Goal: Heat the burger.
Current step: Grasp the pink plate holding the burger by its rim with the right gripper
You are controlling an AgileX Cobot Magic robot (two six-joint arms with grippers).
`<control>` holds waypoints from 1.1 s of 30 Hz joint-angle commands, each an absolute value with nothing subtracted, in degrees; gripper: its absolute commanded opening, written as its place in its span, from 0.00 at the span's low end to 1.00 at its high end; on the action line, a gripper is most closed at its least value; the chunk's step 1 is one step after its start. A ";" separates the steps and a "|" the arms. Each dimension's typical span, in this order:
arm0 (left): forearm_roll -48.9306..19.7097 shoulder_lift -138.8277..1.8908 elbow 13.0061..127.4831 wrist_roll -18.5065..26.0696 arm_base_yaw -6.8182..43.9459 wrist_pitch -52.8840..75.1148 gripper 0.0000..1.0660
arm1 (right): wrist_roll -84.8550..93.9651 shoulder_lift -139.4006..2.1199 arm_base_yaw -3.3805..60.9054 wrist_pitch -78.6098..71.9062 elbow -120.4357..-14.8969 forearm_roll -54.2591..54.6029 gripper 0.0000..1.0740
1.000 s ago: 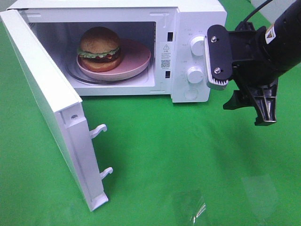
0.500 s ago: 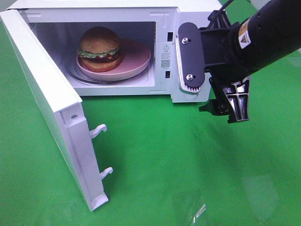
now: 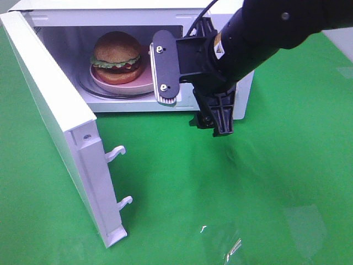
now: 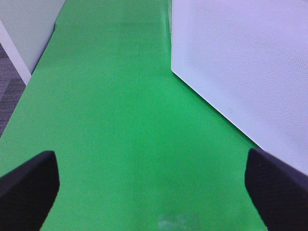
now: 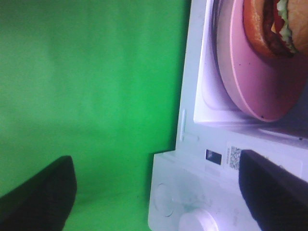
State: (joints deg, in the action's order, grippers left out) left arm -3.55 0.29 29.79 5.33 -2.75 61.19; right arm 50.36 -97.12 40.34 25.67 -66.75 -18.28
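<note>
The burger [image 3: 116,51] has a golden-brown bun, lettuce and red filling. It sits on a pink plate [image 3: 144,83] inside the open white microwave [image 3: 118,11]. In the right wrist view the burger [image 5: 269,24] and the plate [image 5: 255,82] show close by. My right gripper [image 3: 193,91] is open and empty. It hovers in front of the cavity's right side and the control panel, which it hides. In its own view, the right gripper [image 5: 154,197] has both fingers wide apart. My left gripper [image 4: 154,192] is open over bare green cloth, with nothing between its fingers.
The microwave door [image 3: 60,121] stands swung out to the left, with its latch hooks [image 3: 117,152] pointing right. Its white outer face [image 4: 240,62] shows in the left wrist view. A control knob [image 5: 192,222] shows in the right wrist view. Green cloth [image 3: 220,193] covers the table.
My right arm has swept left from beside the control panel to in front of the cavity's right edge, staying open. The burger, plate and door have not moved.
</note>
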 commanded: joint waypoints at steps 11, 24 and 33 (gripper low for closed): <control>-3.50 1.26 29.62 5.33 -2.98 61.36 0.92 | 49.33 -105.02 40.79 25.90 -76.32 -18.79 0.80; -3.50 1.26 29.62 5.33 -2.98 61.36 0.92 | 48.93 -111.55 41.48 25.95 -83.88 -19.19 0.79; -3.50 1.26 29.62 5.33 -2.98 61.36 0.92 | 48.87 -116.02 41.48 25.73 -87.61 -18.74 0.79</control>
